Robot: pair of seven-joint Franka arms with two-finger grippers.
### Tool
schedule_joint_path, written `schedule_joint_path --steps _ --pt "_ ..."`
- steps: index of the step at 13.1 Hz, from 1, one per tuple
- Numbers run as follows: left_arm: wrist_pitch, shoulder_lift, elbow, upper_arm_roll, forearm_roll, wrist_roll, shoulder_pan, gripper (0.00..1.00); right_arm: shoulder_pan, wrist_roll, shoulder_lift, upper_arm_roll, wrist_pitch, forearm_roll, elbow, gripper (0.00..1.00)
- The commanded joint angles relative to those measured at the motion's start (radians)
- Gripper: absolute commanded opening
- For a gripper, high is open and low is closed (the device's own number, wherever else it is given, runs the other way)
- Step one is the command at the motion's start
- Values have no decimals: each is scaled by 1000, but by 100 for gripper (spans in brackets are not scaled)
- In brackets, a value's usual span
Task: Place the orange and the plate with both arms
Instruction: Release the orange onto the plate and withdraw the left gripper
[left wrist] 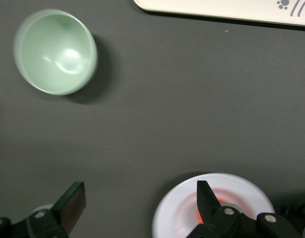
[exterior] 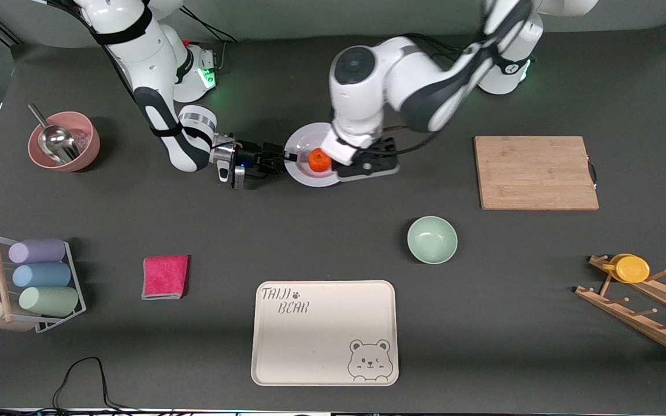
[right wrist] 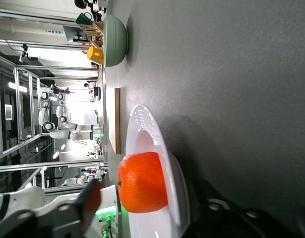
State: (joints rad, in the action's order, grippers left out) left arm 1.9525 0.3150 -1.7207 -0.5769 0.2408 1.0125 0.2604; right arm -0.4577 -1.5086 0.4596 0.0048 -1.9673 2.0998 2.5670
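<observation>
Orange sits on the plate, toward the robots' edge of the surface, about midway along it. Left hand hangs high over that plate with its fingers wide apart, nothing gripped. Right hand lies low at the plate's rim on its own arm's side; whether it's pinched on, I cannot tell. That plate looks glossy, stiff and breakable, so take the rim squarely. The orange is light, firm and will roll: grip it across the middle
</observation>
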Motion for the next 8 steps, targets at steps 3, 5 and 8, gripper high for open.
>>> schedule_joint_path --steps 3,5,8 --pt "-127 -215 -54 0 -63 -222 -183 100 -24 -143 63 1 -24 35 -30 33" --pt "-176 -260 -56 0 -72 -422 -304 100 -24 -165 65 0 -25 37 -30 20" --pt "-220 -312 -51 3 -171 -709 -527 100 -24 -182 67 0 -27 37 -30 0"
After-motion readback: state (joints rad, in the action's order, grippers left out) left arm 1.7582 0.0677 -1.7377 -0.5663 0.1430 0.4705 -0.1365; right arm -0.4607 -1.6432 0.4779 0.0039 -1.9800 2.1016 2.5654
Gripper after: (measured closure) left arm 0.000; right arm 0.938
